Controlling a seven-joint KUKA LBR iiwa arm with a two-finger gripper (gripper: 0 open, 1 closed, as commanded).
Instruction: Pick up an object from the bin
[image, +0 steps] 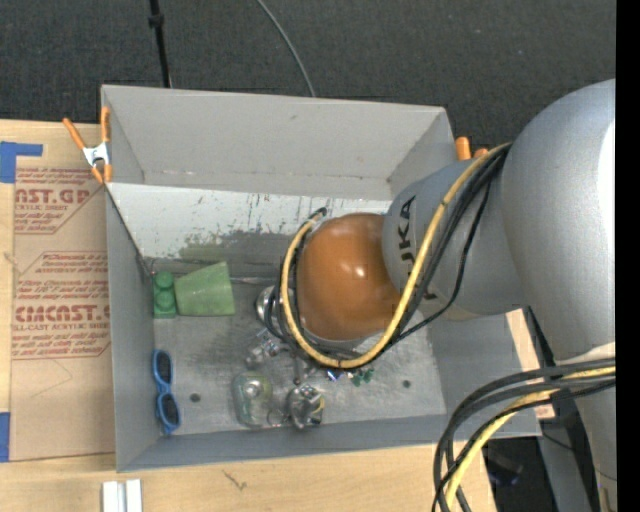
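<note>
Arguably the chief risk is a double or glancing grasp, we judge: a clear rounded piece (250, 398) and a small metallic piece (305, 405) lie touching near the bin's (130, 420) front wall. Both sit just in front of the gripper (278, 352), which is beneath the orange wrist cover (345, 275). We cannot tell whether it is wide or narrow.

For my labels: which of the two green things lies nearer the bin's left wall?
The small dark green piece, which lies left of the larger pale green block.
</note>
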